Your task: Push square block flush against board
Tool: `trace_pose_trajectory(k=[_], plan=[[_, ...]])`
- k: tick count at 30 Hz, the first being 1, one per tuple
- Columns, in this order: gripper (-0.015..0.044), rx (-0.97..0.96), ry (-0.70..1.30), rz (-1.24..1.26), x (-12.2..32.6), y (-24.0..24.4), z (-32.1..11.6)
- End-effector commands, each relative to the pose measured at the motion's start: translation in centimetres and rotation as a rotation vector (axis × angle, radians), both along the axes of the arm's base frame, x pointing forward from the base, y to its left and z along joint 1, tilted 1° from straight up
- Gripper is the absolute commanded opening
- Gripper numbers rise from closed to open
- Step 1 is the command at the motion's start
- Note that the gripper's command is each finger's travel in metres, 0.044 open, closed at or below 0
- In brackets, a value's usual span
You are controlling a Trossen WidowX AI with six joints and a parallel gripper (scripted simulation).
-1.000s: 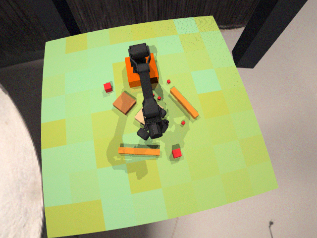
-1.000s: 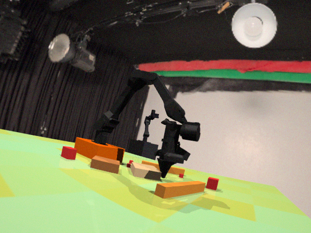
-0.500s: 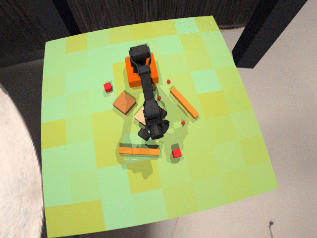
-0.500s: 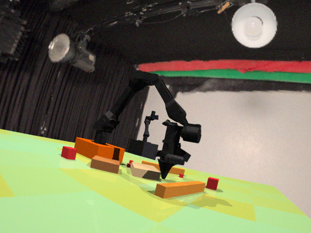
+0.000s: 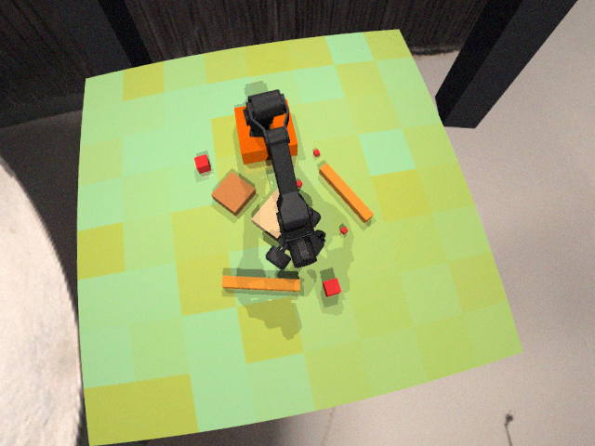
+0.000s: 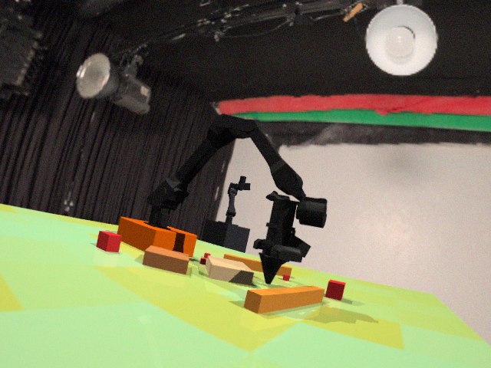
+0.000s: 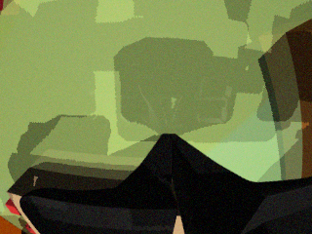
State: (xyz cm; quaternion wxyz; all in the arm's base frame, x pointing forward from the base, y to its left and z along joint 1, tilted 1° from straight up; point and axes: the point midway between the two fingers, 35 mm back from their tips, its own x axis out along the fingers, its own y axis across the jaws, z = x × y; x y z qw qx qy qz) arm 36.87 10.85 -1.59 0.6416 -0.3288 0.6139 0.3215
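Note:
A brown square block (image 5: 233,191) (image 6: 166,259) lies flat in front of the arm's base. A tan board (image 5: 267,216) (image 6: 228,269) (image 7: 178,226) lies beside it, with a gap between the two. The arm hides part of the board in the top view, and the fingers cover much of it in the wrist view. My gripper (image 6: 268,281) (image 7: 168,139) is shut and empty. It points down, with its tips low, close to the table, just off the board's side facing away from the base. The arm hides the tips in the top view.
An orange bar (image 5: 260,282) (image 6: 285,299) (image 7: 303,68) lies beyond the gripper. Another orange bar (image 5: 346,192) (image 6: 242,261) lies on the board's other side. Larger red cubes (image 5: 202,163) (image 5: 331,286) and small red cubes (image 5: 316,152) (image 5: 343,230) (image 5: 298,183) stand around. The arm stands on an orange base (image 5: 254,154).

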Motion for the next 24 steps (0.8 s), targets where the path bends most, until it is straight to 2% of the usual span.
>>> trace_pose_trajectory(k=[1,7,12,18,24], plan=[[0.0,-0.003,-0.001,-0.004,0.5,0.5,0.0],[0.0,0.001,-0.001,0.0,0.6,0.8,0.3],[0.0,-0.003,-0.002,-0.004,0.4,0.8,5.5],[0.0,0.006,-0.017,-0.022,0.6,0.5,5.5],[0.0,0.01,-0.013,-0.221,0.4,-3.2,5.5]])
